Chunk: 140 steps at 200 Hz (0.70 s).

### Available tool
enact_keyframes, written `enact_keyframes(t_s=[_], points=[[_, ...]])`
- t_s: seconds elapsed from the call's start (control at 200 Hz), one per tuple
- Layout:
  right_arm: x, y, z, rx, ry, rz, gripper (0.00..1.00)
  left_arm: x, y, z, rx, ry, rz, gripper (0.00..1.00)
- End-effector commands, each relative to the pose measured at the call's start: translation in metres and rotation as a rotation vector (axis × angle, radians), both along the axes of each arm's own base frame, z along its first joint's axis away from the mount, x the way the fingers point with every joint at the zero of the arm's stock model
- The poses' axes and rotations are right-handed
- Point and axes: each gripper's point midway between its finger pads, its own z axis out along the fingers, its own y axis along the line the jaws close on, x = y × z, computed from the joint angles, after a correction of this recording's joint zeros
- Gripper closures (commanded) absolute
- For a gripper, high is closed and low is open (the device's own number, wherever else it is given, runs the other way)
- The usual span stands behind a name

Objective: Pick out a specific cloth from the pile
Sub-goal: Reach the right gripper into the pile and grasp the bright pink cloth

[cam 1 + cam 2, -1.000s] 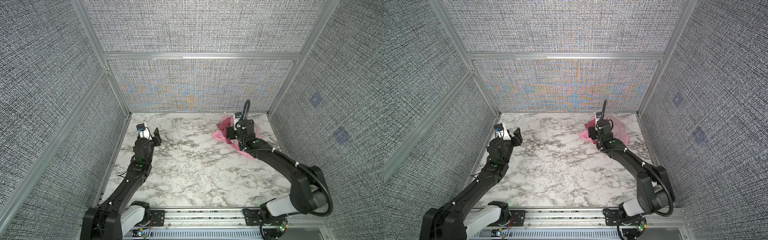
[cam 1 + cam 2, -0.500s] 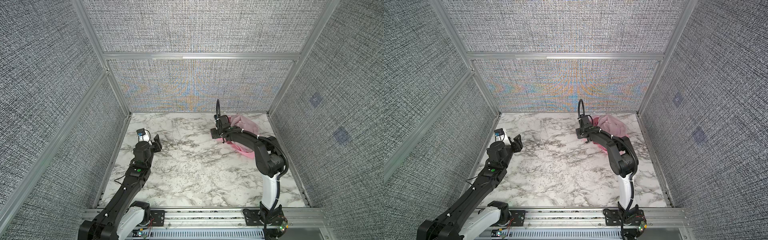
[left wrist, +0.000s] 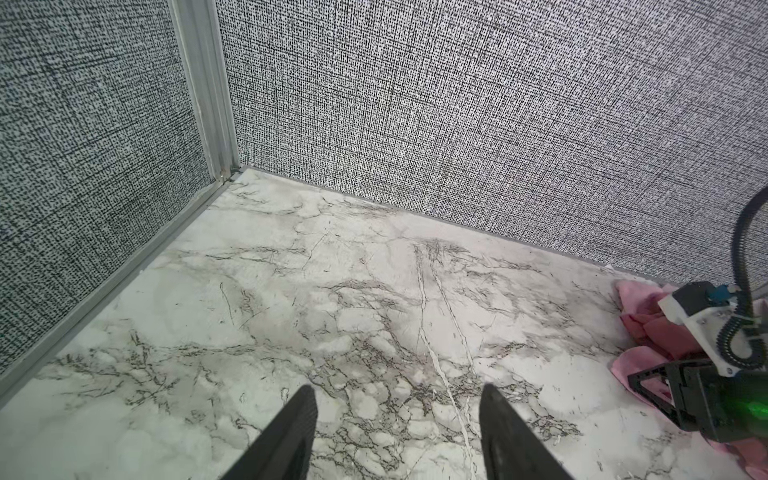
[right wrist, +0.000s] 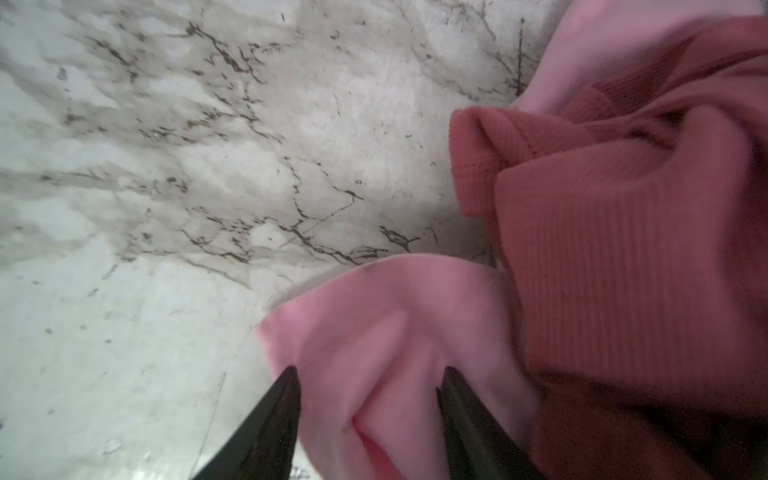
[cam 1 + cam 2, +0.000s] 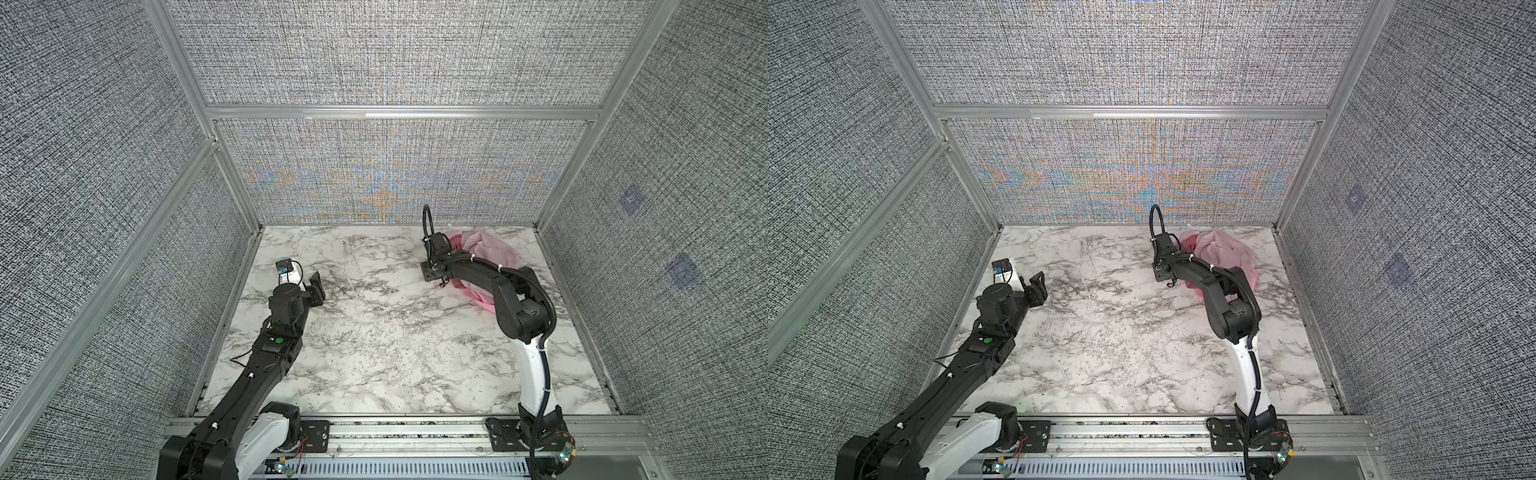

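**Right Gripper at the Left Edge of the Pile, Astride the Bright Pink Cloth**

The left gripper (image 5: 318,287) stood over the left part of the table (image 5: 395,340). Its jaws were well apart and empty, with only bare marble between the fingers. It was well apart from the pile (image 5: 496,249), which lay in the far right corner.

The right gripper (image 4: 368,376) was much the nearer, positioned at the left edge of the pile. Its jaws stood partly open astride a raised fold of the cloth (image 4: 374,324), one finger on each side. A firm pinch could not be confirmed.

The cloth ran along the near-left margin of the pile, its free corner pointing left onto bare table. The rose-red cloth (image 4: 623,257) lay just beyond, touching it, so the closing move would probably need to take the fold alone.
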Motion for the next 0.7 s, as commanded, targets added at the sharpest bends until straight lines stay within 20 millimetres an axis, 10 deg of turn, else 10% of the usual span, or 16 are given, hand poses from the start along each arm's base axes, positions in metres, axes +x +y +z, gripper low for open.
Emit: enact_keyframes(t_s=[0.0, 0.235, 0.415, 0.695], points=[[-0.003, -0.005, -0.008, -0.046, 0.034, -0.003, 0.48, 0.001, 0.002, 0.007, -0.005, -0.029, 0.012, 0.36], [0.003, -0.003, -0.016, -0.054, 0.054, -0.010, 1.00, -0.001, 0.004, 0.008, 0.000, -0.032, 0.022, 0.36], [0.005, 0.001, 0.019, 0.010, -0.022, -0.021, 1.00, -0.002, 0.006, 0.008, 0.002, -0.029, 0.030, 0.36], [0.000, -0.010, 0.133, 0.189, -0.231, -0.024, 1.00, -0.001, 0.006, 0.020, -0.004, -0.049, 0.032, 0.36]])
